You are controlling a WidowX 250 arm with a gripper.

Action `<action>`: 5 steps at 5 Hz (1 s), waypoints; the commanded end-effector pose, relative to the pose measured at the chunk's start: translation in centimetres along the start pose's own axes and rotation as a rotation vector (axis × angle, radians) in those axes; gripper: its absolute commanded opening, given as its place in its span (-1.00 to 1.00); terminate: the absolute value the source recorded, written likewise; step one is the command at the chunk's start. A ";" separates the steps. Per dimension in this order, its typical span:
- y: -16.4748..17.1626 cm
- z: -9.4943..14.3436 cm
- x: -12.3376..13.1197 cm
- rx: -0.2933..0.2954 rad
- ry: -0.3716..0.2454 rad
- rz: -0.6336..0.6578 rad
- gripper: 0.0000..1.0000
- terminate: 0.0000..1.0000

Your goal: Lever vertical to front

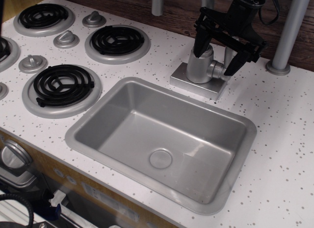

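Observation:
The silver tap body [201, 66] stands on a square base [198, 83] behind the sink. A short round stub [217, 69] sticks out of its right side. The lever [229, 54] is a small silver-grey paddle that rises about upright from the stub, partly hidden by the gripper. My black gripper [214, 62] hangs from above with its jaws spread open. The left fingertip [199, 47] is at the top left of the tap body. The right fingertip [233, 64] is just right of the lever. I cannot tell whether it touches the lever.
A grey sink basin [162, 139] lies in front of the tap. Black stove burners [117, 40] and round grey knobs [66, 39] are at the left. Parts of the spout pipe [157, 3] show at the top. A grey post [289, 32] stands at the right.

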State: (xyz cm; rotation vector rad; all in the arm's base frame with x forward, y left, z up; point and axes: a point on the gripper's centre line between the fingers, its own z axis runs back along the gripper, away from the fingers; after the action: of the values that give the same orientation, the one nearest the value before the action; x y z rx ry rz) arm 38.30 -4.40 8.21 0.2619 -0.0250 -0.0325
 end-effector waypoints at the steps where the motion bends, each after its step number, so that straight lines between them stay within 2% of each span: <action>1: 0.0 0.0 0.0 0.000 0.000 0.000 1.00 -1.00; 2: -0.2 1.6 1.0 -0.017 -0.076 0.023 1.00 -1.00; 3: -0.2 3.1 2.1 0.004 -0.159 0.026 1.00 -1.00; 4: -0.3 3.8 2.9 -0.015 -0.220 0.030 1.00 -1.00; 5: -0.6 3.9 3.8 -0.020 -0.241 0.023 1.00 -1.00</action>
State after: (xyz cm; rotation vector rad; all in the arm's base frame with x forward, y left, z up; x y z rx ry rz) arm 41.90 -6.14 9.38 0.2491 -0.2016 -0.0544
